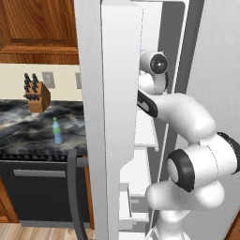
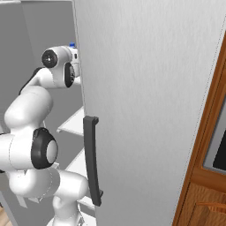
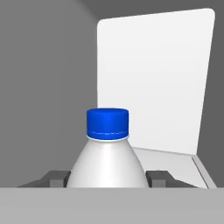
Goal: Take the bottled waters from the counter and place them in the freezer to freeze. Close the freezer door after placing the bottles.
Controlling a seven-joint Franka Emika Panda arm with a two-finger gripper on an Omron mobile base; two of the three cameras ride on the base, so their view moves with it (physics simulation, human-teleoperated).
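One bottle, the white bottle (image 3: 107, 162) with the blue cap, is sitting between my gripper (image 3: 107, 178) fingers in the lower middle of the hand view; the jaws are standing partly closed against its two sides, so I am judging it gripped. I am reaching into the freezer (image 1: 154, 28) at the upper middle of the left base view, with a white shelf (image 3: 173, 164) showing low and to the right behind the bottle. For this step I am wanting the base of the bottle flat over that shelf before letting go, and I am keeping it upright so it is not toppling on release. I cannot tell how high the bottle is hanging above the shelf. Meanwhile the green-capped bottle (image 1: 56, 131) is waiting on the counter (image 1: 28, 126) at the left of the left base view, beside the open freezer door (image 1: 105, 117).
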